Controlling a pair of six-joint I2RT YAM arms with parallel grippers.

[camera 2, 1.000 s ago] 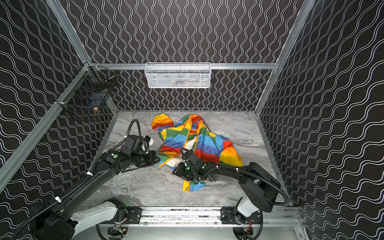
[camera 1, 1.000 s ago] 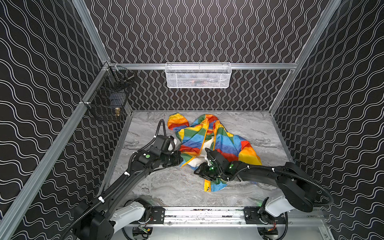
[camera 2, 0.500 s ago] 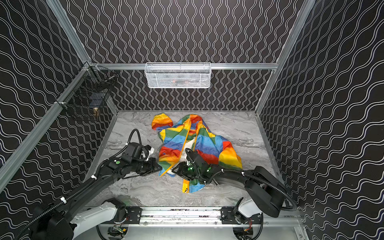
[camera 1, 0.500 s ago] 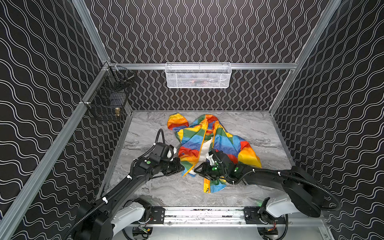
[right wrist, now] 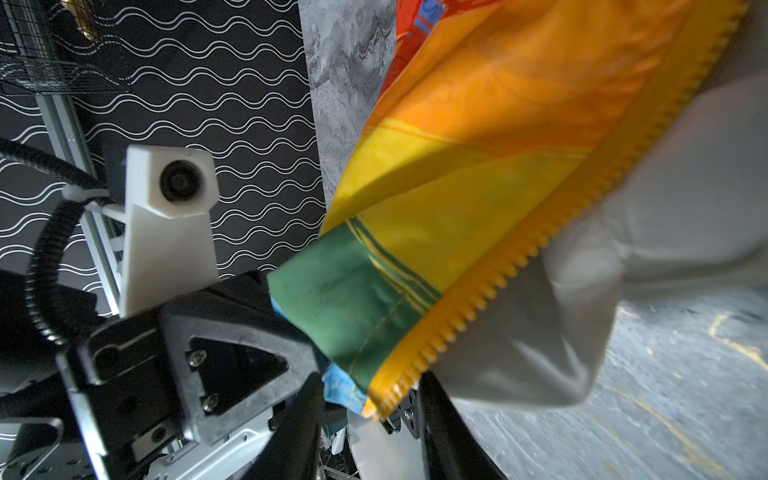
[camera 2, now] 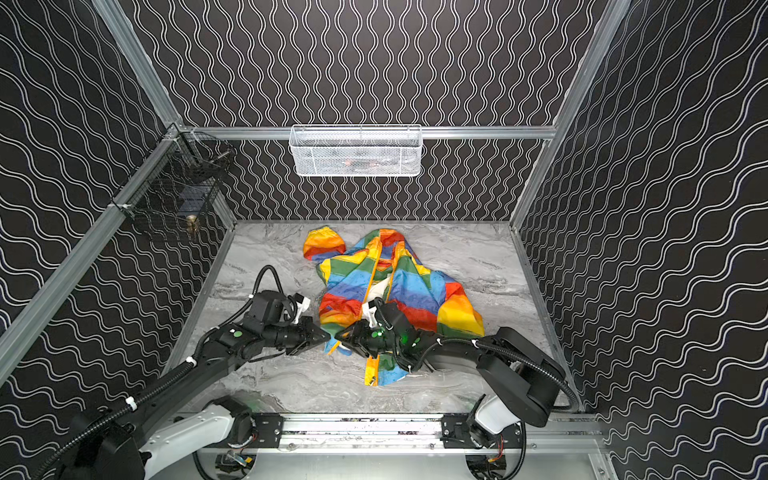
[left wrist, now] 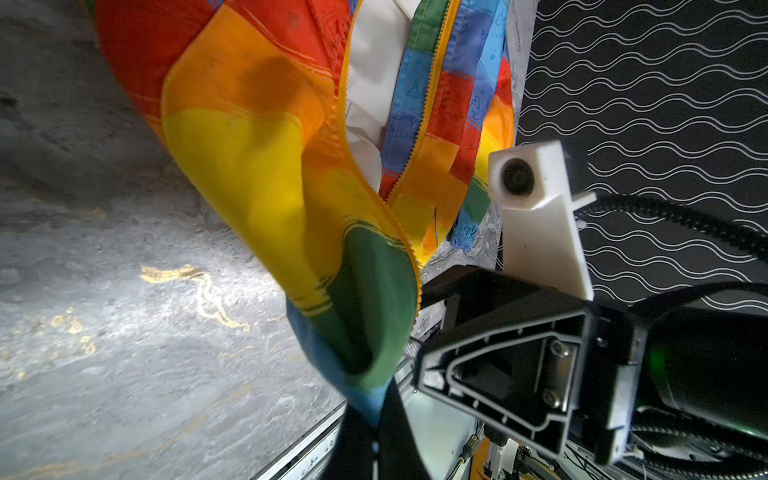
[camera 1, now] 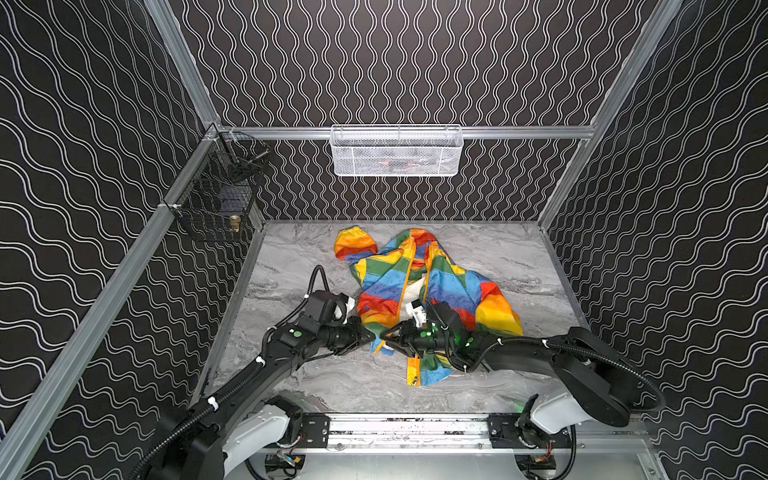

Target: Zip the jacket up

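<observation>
In both top views the jacket [camera 1: 419, 286] [camera 2: 390, 286] lies crumpled in the middle of the grey tabletop [camera 1: 332, 378], hood end far and bottom end near; its front is open and the white inside [camera 1: 411, 292] shows; the left arm [camera 1: 291, 345] and the right arm [camera 1: 519, 357] meet tip to tip at the near bottom corner, I think so one can hold the cloth tight while the other works the zipper; from up here I cannot tell how either pair of jaws stands; a white basket [camera 1: 397, 151] hangs on the far wall and a black wire basket [camera 1: 216, 203] on the left wall, both well apart from the jacket.

In the left wrist view the left jaws are pressed together, pinching the blue and green bottom corner of the jacket [left wrist: 249, 174]; the corner is up off the tabletop [left wrist: 124, 353], so the orange zipper edge [left wrist: 341, 99] hangs free and is easy to reach; tiny drawings [left wrist: 415, 87] are printed on the blue stripes, but there are no words I can read.

In the right wrist view the right jaws are spread, one on each side of the end of the zipper edge [right wrist: 519, 262], not squeezing it; that looks like lining up to grab it; the white inside [right wrist: 644, 199] bulges beside the teeth; no brand or label shows.
</observation>
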